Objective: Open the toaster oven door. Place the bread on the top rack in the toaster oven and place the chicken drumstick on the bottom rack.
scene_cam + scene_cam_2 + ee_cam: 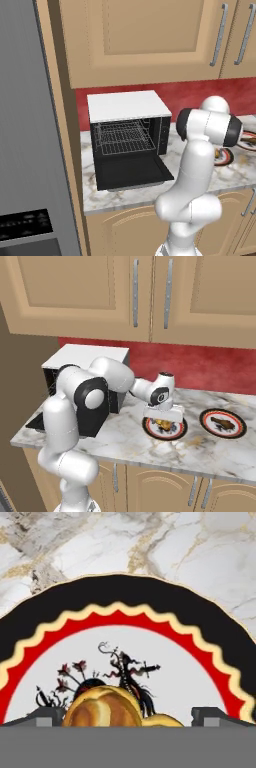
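The toaster oven [127, 106] stands on the counter with its door [132, 172] folded down flat. Inside it are the top rack [121, 129] and the bottom rack [127, 146], both bare. The bread [102, 708], a golden-tan piece, lies on a red-and-black rimmed plate [125, 597]. My gripper [130, 718] is open just above that plate, one fingertip on each side of the bread and neither pressing it. From the right base view, the gripper [163, 419] hangs over the left plate [177, 433]. The chicken drumstick [221, 423] lies on the right plate [239, 428].
Both plates sit on the marble counter [125, 443] to the right of the oven. A red backsplash and wooden wall cabinets [135, 296] are behind and above. The large grey fridge [30, 150] stands left of the oven. My white arm covers part of the oven in the right base view.
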Controlling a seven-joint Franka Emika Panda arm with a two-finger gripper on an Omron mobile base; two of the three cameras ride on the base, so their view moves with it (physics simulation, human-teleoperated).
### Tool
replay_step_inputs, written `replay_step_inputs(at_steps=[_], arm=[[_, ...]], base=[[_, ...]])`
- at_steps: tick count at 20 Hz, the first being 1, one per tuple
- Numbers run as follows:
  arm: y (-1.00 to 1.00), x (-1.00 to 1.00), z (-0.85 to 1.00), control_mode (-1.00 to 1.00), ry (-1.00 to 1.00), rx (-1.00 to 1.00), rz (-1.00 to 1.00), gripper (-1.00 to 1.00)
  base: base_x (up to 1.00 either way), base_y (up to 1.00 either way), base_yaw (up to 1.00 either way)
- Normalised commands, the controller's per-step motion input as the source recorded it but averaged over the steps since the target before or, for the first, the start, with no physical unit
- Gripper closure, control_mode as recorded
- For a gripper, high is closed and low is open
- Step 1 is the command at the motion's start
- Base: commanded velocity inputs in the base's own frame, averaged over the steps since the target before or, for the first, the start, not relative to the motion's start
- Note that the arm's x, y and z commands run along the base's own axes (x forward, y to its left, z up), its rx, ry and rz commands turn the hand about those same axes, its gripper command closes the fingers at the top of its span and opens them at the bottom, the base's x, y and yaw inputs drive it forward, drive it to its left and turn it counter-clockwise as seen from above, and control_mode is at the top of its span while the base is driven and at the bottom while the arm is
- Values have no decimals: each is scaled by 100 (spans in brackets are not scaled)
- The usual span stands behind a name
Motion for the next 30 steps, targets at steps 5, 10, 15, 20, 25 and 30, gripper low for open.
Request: replay_step_inputs(at_steps=[5,10,15,20,25,30], arm=[[-32,-27,60,-100,-11,21,25,100],[23,-92,75,-100,-22,5,36,100],[98,-100,86,-100,-17,0,35,100],[100,-98,63,-100,-3,-2,39,100],[100,-45,86,-100,0,-8,33,100],[100,-22,64,-100,0,-6,27,100]], base=[[0,0,0],[0,0,0],[0,0,0],[0,0,0],[0,0,0],[0,0,0]])
